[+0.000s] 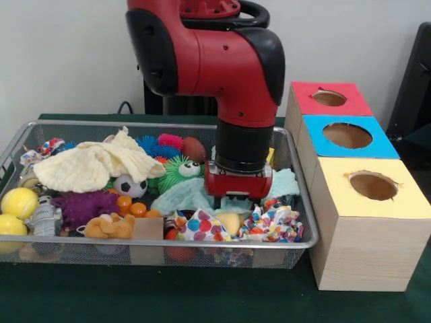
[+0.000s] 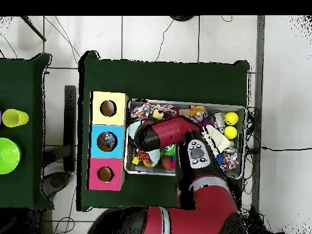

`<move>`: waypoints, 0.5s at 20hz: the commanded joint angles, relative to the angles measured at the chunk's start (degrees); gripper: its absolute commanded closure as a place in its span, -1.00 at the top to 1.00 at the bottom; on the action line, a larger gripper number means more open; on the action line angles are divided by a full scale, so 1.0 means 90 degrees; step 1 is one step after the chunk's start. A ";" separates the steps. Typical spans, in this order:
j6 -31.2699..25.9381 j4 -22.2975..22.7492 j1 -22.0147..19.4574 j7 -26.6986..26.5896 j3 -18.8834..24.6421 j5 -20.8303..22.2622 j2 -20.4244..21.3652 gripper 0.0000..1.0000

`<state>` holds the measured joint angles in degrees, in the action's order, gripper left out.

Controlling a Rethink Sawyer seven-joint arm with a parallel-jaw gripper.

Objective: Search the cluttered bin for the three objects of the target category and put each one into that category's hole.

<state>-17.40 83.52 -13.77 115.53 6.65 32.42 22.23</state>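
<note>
From my console, the bin sits on the green surface just beside the three boxes. My arm drops straight into the bin's box-side end, and the pincer is sunk among a pale teal cloth and a spotted fabric. I cannot tell its opening.

From here, gripper fingers buried in pale teal cloth, so can't tell their spread. Overhead, arm covers middle of bin; toys beneath unseen. Contents of yellow and red box holes too dark to read; a toy shows in the blue one. Green bowl cut by left edge.
</note>
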 commanded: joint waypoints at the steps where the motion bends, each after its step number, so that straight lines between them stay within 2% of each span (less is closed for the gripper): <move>1: 0.1669 -0.1360 0.0570 0.2533 -0.2023 -0.0317 -0.2118 1.00; 4: 0.1826 -0.1368 0.0689 0.2449 -0.2278 -0.0665 -0.2223 1.00; 5: 0.1904 -0.1305 0.0739 0.2280 -0.2382 -0.0939 -0.2246 -1.00; 10: 0.1956 -0.1114 0.0675 0.2098 -0.2275 -0.1141 -0.2156 -1.00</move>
<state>-8.32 79.77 -3.34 121.75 -7.91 24.67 16.31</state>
